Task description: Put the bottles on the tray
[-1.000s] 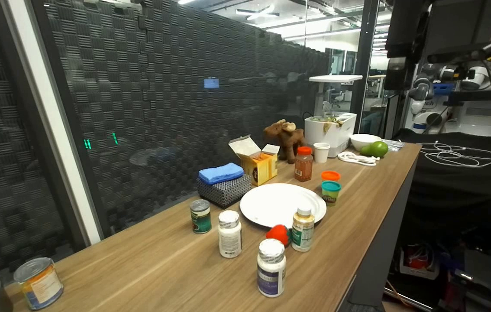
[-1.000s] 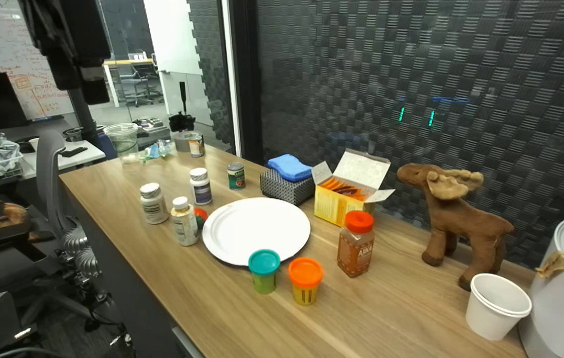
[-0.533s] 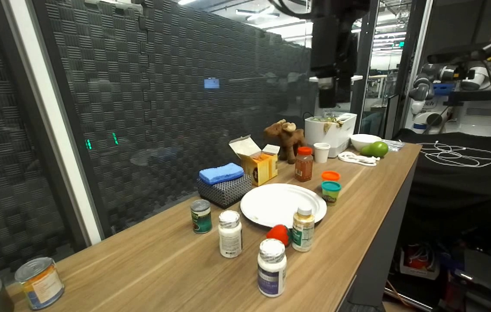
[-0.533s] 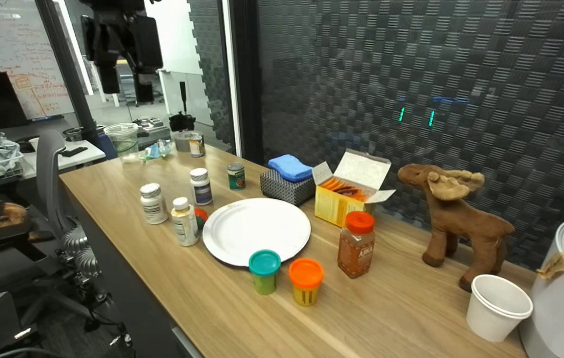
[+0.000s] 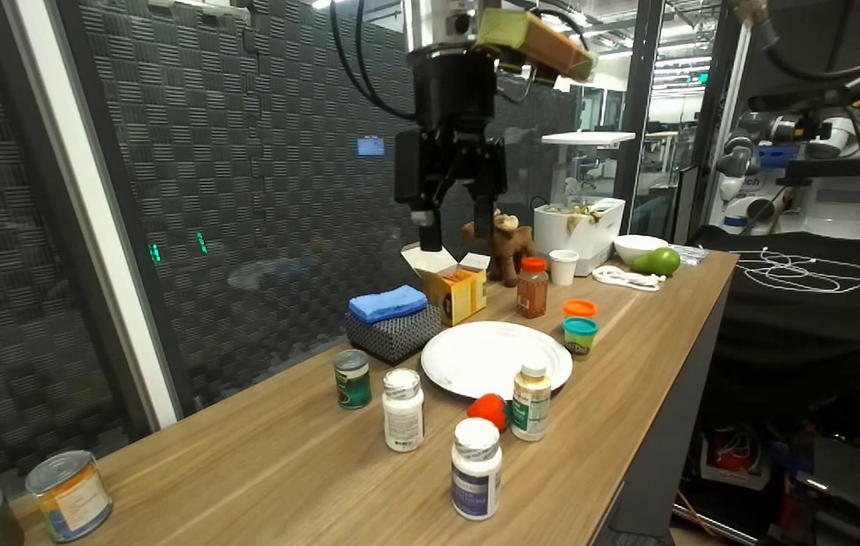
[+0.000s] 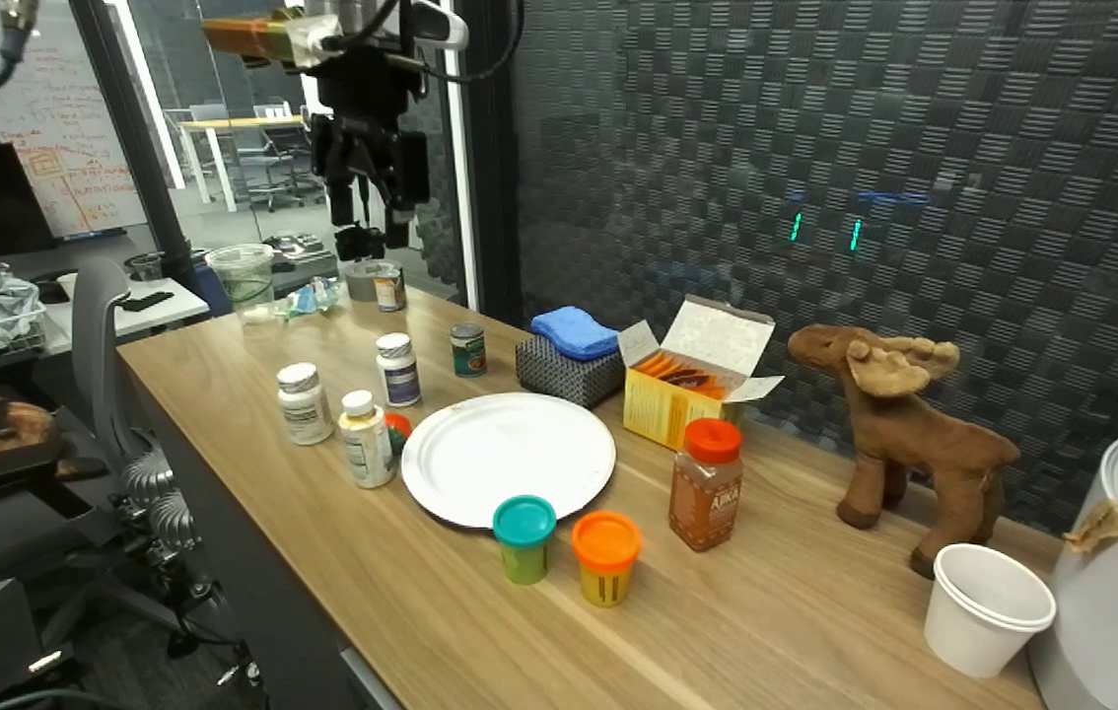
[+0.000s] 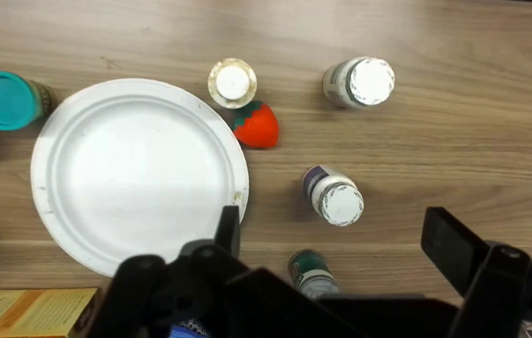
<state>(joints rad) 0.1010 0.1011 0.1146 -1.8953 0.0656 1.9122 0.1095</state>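
Evidently has the whole job to do: in an exterior view, must move white bottle (image 6: 306,409), yellowish bottle (image 6: 366,446) and, past the wide-spread, unladen gripper (image 6: 370,225) overhead, purple-labelled bottle (image 6: 400,375), standing left of the bare tray (image 6: 510,459); perhaps red-capped jar (image 6: 706,488) too, seemingly cut off in the wrist view. Cannot read finer print.

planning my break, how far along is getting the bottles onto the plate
Done: nothing visible; the plate has nothing standing on it. In hand: nothing; the jaws hang open. Left: three white-capped bottles, standing off the plate; perhaps the red-capped jar too.
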